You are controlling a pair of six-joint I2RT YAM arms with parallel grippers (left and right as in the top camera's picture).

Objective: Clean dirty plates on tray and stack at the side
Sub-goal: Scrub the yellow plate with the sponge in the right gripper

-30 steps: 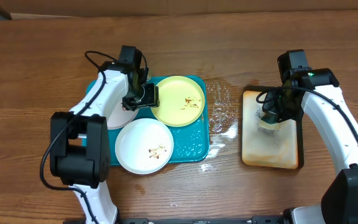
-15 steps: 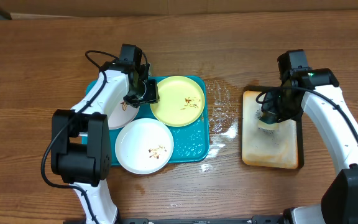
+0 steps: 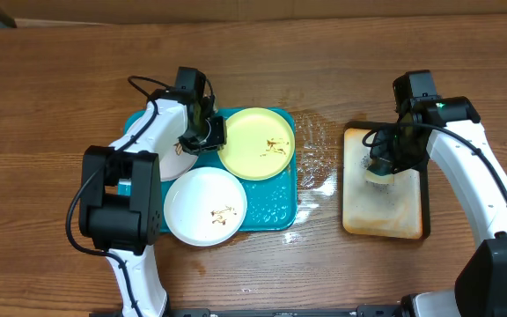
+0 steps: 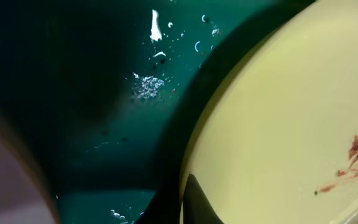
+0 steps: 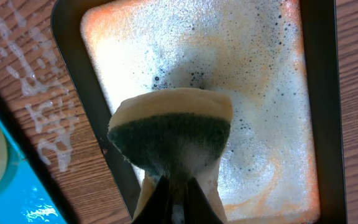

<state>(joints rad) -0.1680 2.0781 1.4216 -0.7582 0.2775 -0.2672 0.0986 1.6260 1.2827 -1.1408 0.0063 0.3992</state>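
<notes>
Left gripper point(image 3: 202, 134), the nearer, sits at the left rim of the yellow-green plate point(image 3: 256, 143) on the teal tray point(image 3: 275, 207), grip not determinable; right gripper point(image 3: 383, 165) clamps a soapy sponge point(image 5: 169, 134) over the tan tray point(image 3: 385, 211).

You have a teal-blue tray point(image 3: 275, 211), flecked with white bubbles. Pale yellow-green plate point(image 3: 255, 143): thin red-brown smears. White plate point(image 3: 205, 205): brown squiggle. Your sponge point(image 5: 169, 140): cream back, dark green scouring face. Tan tray point(image 3: 385, 210): dark rim, white foam. Surface point(image 3: 60, 88): brown wood grain.
</notes>
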